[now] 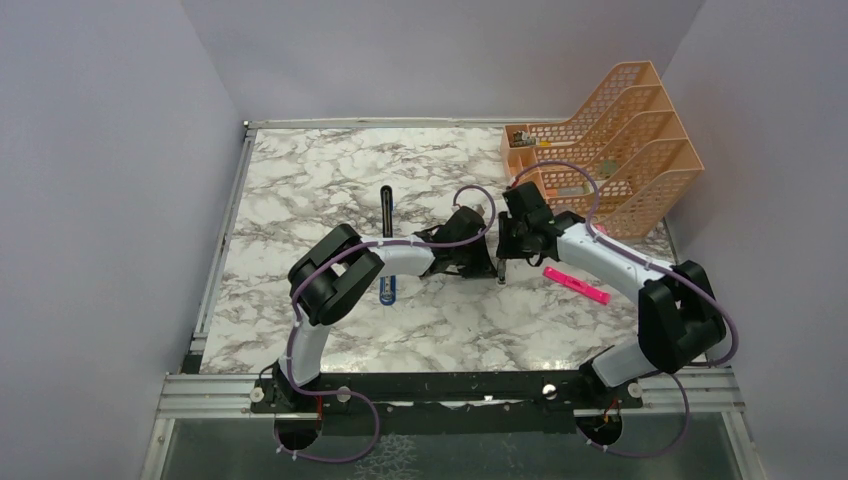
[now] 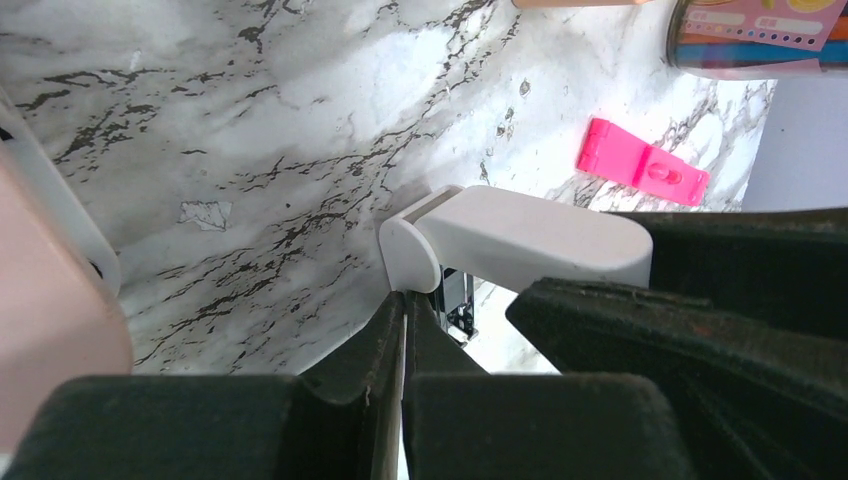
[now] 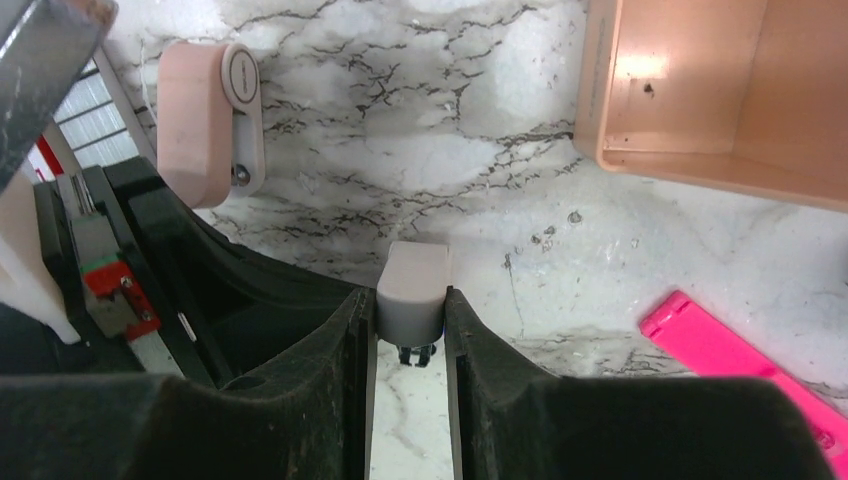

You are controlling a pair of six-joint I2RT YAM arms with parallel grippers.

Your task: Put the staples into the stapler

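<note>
Right now the two arms meet near the middle of the surface (image 1: 300, 170). The right tool (image 3: 412, 305) squeezes the small white stapler (image 3: 413, 275) between its two black fingers, so that is what it holds. Under the white stapler peeks what may be the staples (image 2: 455, 300), a little shiny metal bit, but I cannot tell for sure.

The left tool (image 2: 404, 305) is pinched tight, with its fingers pressed together just beside the round end of the white stapler. I see nothing between them. I think it sits so close to help steady the stapler or pull at it.

A long blue and black thing lies well apart, more toward the left edge and partly under the left arm. Its black end points toward the far edge.

A flat pink cutter (image 1: 577, 285) lies nearer the right edge, and an orange rack (image 1: 610, 140) fills the far right corner. I think neither one is needed for this job.
</note>
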